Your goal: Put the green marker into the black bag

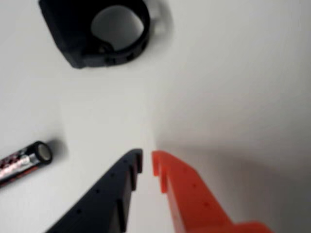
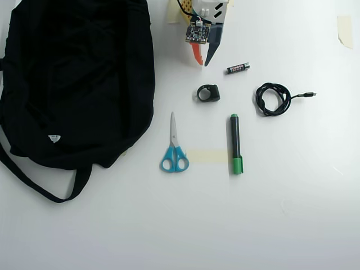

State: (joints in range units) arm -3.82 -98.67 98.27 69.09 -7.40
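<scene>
overhead, the marker lies on the table, well apart from the gripper, whose tips sit nearly pressed together, empty; the bag lies at left.

White table bears black bag, scissors, green marker, battery, cable.
</scene>
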